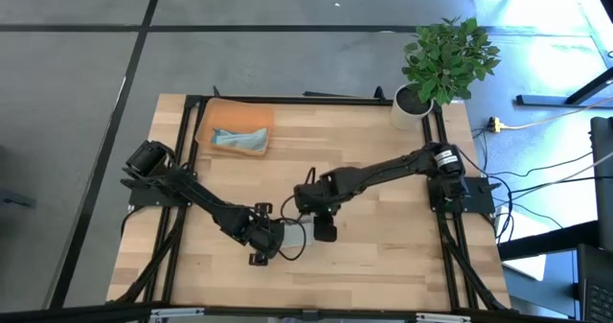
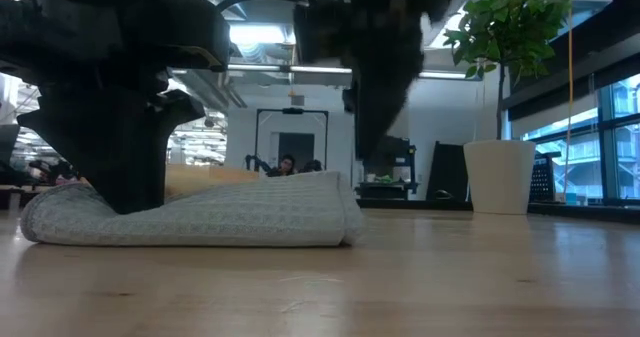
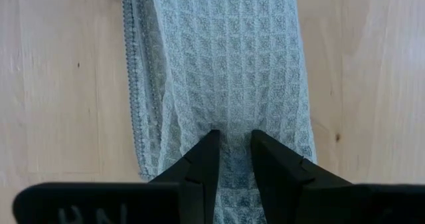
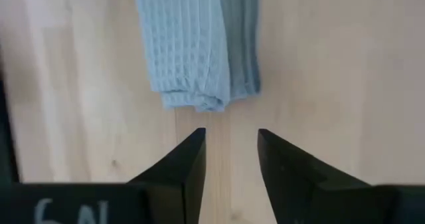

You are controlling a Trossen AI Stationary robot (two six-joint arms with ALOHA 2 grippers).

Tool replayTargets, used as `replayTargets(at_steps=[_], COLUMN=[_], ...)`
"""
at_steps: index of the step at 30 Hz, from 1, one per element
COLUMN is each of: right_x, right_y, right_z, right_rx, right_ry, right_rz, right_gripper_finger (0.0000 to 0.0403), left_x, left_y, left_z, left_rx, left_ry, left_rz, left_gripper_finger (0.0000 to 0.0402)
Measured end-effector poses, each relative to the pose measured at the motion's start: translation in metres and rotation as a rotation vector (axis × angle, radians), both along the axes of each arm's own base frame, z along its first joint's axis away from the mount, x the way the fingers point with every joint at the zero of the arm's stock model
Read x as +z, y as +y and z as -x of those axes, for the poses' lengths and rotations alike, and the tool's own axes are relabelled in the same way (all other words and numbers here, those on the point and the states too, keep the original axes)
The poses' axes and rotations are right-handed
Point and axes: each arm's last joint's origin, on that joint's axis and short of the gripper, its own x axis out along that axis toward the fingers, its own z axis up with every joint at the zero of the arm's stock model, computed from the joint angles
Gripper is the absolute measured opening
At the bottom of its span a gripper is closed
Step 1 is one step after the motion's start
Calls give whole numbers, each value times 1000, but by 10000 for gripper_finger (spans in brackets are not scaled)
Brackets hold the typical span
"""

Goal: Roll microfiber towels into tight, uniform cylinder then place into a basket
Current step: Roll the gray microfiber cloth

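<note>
Rolling the grey-green towel mid-table; we judge the basket comes later.
Left gripper pinches its end; right gripper hovers, jaws parted, empty: next, regrasp.

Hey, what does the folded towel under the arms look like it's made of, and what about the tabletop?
The towel looks like soft woven cloth, likely microfiber: a pale grey-green waffle grid of small squares with a stitched hem along one edge, matte. The tabletop looks like light wood: jointed planks with visible grain and small knots, smooth with a faint sheen, possibly sealed.
</note>
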Motion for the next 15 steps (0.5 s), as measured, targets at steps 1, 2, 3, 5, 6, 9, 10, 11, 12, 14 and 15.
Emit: replayTargets(at_steps=[1, 2, 3, 5, 6, 9, 10, 11, 12, 14, 15], right_x=[8, 15, 21, 32, 39, 56, 59, 63, 67, 77, 81], right_y=[-1, -2, -2, -3, -3, 0, 1, 2, 3, 4, 6], right_z=[-1, -2, -2, 0, 0, 3, 5, 7, 9, 16, 20], right_rx=[0, 10, 16, 44, 61, 83, 84, 81, 77, 65, 61], right_ry=[5, 6, 14, 41, 43, 47, 58, 65, 66, 59, 59], right_rz=[3, 7, 16, 33, 41, 116, 163, 214, 262, 335, 354], right_gripper_finger=[137, 137, 137, 138, 138, 138, 138, 138, 138, 138, 138], left_x=[0, 0, 0, 0, 0, 0, 0, 0, 0, 0, 0], left_y=[0, 0, 0, 0, 0, 0, 0, 0, 0, 0, 0], left_z=[0, 0, 0, 0, 0, 0, 0, 0, 0, 0, 0], left_rx=[0, 0, 0, 1, 1, 1, 1, 1, 1, 1, 1], left_ry=[0, 0, 0, 0, 0, 0, 0, 0, 0, 0, 0], left_rz=[0, 0, 0, 0, 0, 0, 0, 0, 0, 0, 0], left_gripper_finger=[83, 83, 83, 83, 83, 83, 83, 83, 83, 83, 83])
